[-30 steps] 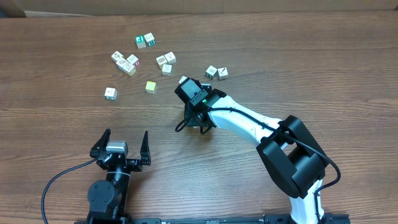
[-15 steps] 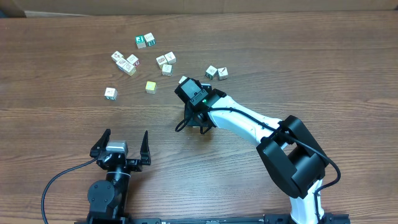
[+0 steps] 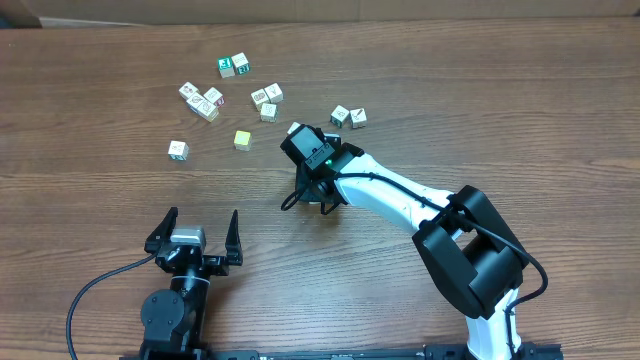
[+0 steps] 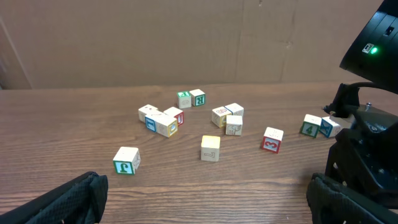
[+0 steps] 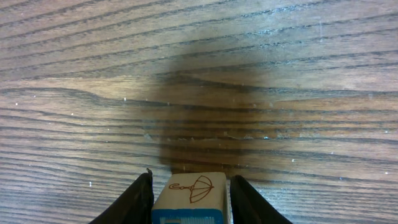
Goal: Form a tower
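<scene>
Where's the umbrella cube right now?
Right wrist view, bottom centre: the umbrella cube sits between the right gripper fingers, over the wooden table.

Three views, three heights.
Overhead looks straight down on the whole table point(image 3: 500, 80) from far off; left wrist sits low, facing across the wood to the scattered cubes point(image 4: 166, 122) and the right arm point(image 4: 367, 155), both shared with overhead; right wrist stares down, very close, past the umbrella cube point(image 5: 189, 196) between its fingers point(image 5: 135, 202).
</scene>
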